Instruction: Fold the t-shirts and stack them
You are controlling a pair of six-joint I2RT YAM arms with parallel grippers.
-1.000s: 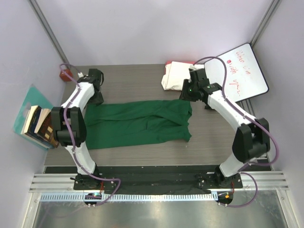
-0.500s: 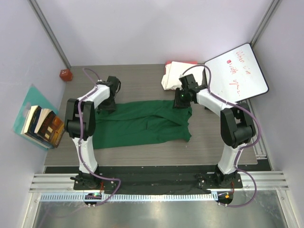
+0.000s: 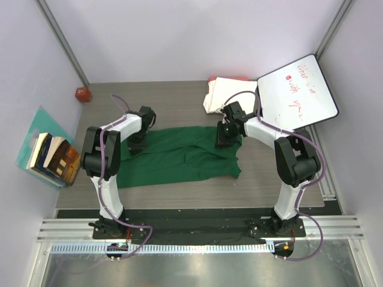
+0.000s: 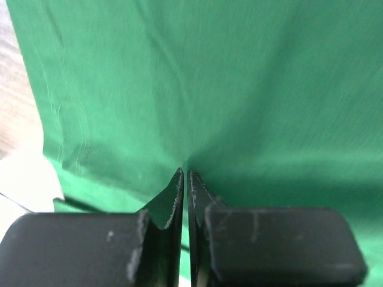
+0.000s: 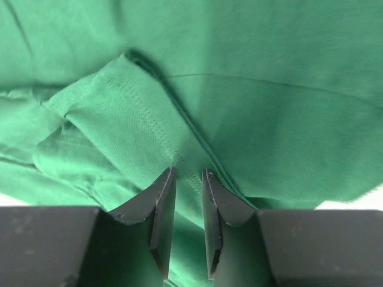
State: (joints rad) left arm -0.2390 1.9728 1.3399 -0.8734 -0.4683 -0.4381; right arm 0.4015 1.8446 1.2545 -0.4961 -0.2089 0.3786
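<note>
The dark green t-shirt [image 3: 179, 158] lies spread flat across the middle of the table. My left gripper [image 3: 139, 143] is down on its far left edge. In the left wrist view the jaws [image 4: 184, 171] are shut, pinching the green cloth [image 4: 239, 89] into a pucker. My right gripper [image 3: 224, 139] is down on the shirt's far right part by a folded sleeve. In the right wrist view it [image 5: 188, 171] is closing on a fold of stitched green hem [image 5: 119, 119]. The cream-white folded t-shirt [image 3: 224, 92] lies at the back, a red-pink cloth edge [image 3: 230, 78] showing beneath it.
A whiteboard [image 3: 296, 89] with red writing leans at the back right, next to the cream bundle. Several books [image 3: 51, 158] stand off the table's left side. A small red object [image 3: 82, 94] sits at the back left corner.
Both grippers came inward and down onto the green shirt. The left jaws closed on the cloth at its left edge. The right jaws narrowed onto a fold near the sleeve.
</note>
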